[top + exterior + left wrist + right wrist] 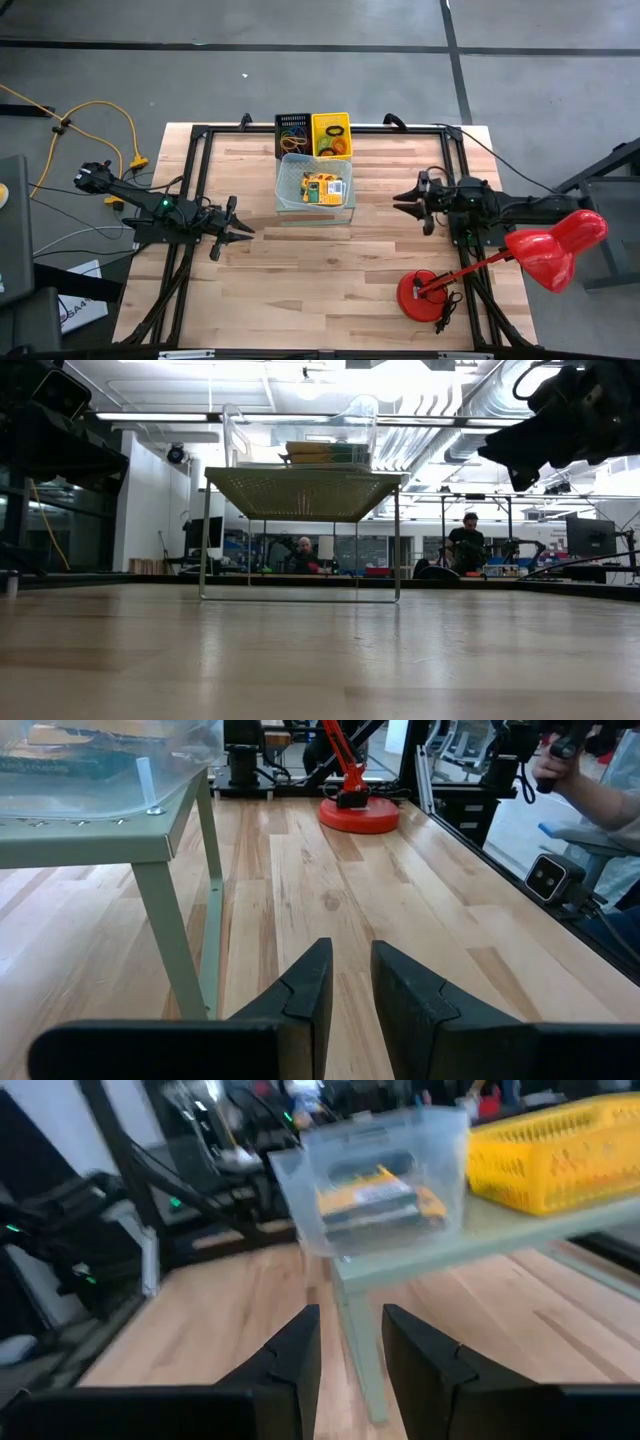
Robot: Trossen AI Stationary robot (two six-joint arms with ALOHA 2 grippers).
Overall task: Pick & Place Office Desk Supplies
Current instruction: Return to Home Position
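The left pincer (350, 958) and right pincer (351, 1323) both carry black, wedge-shaped fingers (300, 1002).

Wooden table (300, 270), pale-green shelf (300, 495) (three bins (312, 180) on top), red lamp base (420, 295)

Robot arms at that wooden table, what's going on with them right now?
Nothing is being handled at the moment. The left tool and the right tool hang over the table on either side of a pale-green shelf, both slightly open and empty. On the shelf stand a black bin with coloured bands, a yellow bin, and a clear bin holding crayon boxes. The sorting looks finished.
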